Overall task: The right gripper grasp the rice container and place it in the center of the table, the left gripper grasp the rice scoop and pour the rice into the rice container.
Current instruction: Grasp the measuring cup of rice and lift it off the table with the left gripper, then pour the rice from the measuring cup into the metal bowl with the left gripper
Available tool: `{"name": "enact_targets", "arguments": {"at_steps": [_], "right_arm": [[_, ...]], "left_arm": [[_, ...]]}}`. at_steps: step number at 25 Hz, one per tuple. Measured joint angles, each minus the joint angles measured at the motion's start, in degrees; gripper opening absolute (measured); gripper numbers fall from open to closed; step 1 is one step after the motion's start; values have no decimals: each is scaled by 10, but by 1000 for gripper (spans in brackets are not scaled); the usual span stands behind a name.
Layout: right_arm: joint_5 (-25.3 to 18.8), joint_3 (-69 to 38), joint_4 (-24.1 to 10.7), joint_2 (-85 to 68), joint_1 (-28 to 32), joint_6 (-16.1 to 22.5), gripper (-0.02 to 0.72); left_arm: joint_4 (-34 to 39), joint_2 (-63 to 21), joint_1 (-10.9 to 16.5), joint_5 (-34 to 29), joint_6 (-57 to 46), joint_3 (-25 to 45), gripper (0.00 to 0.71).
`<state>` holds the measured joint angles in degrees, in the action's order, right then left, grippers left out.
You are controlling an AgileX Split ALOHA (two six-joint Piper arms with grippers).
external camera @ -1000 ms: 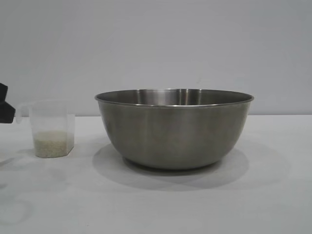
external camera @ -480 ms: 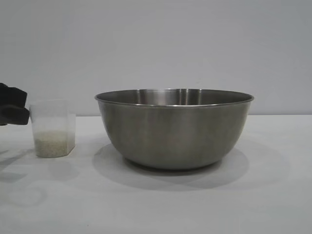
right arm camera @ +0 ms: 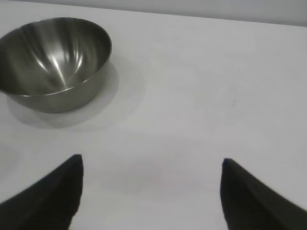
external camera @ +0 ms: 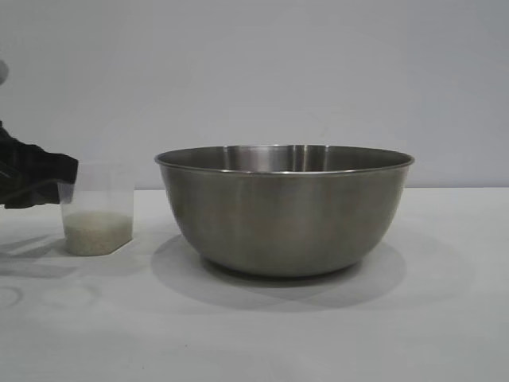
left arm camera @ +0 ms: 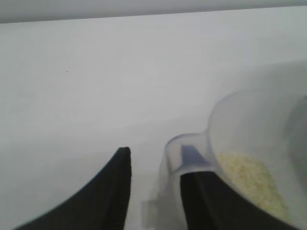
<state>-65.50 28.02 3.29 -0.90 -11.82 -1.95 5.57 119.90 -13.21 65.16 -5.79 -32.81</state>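
White table (external camera: 445, 318), plain grey wall behind, nothing else out.

Left gripper (left arm camera: 156, 165): fingers apart, not clamped yet in the wrist view. The scoop's handle (left arm camera: 175, 143) sits in the gap, tight against one finger, with the other finger clear of it. Nothing held as far as I can see.

Scoop (external camera: 97, 208) stands upright on the table right at the fingertips, body just past them. Rice (external camera: 97, 229) fills roughly the bottom third. Bowl (external camera: 285, 211) is beyond the scoop on the side away from the gripper, near but not touching, and already about mid-table. I'd call the bowl placement done.

Right gripper (right arm camera: 151, 163): jaws wide, empty, parked well back from the bowl. No job for it here.

Step in hand, as I read it: grasp the handle. Notes:
- Centre the loop between the fingers before closing. Off-centre as it is, the near finger looks likely to shove the scoop sideways.
- Close fully on the handle. It's thin, smooth plastic, so expect slip or swing.
- Lift straight and keep the scoop level.
- Clear the bowl rim before tipping; it stands about level with the scoop's top.
- Pour slowly over the bowl's centre.
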Motion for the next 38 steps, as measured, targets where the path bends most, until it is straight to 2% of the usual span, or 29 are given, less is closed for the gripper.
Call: {"name": "enact_targets", "arguments": {"at_steps": [5,9,14,19,25,30,34,38], "right_arm": [[0,0,0,0,0,0,540],[0,0,0,0,0,0,540],[0,0,0,0,0,-1,540],[0,0,0,0,0,-1,540],[0,0,0,0,0,-1,540],[0,0,0,0,0,-1,540],[0,0,0,0,0,-1,540],[0,0,0,0,0,-1,540]], "left_arm": [[3,-45,0,-4,16,-9,0],[47,-93,0,-4,60,-27,0],[132,-132,0,-4,83,-80,0],[256,-134,0,-4,111,-143,0],[355,-134,-2,-3,120,-206,0],[419,-134,-30,-23,181,-256,0],[430,-134,-53,-53,277,-268,0],[440,-134,-64,-67,349,-269,0]]}}
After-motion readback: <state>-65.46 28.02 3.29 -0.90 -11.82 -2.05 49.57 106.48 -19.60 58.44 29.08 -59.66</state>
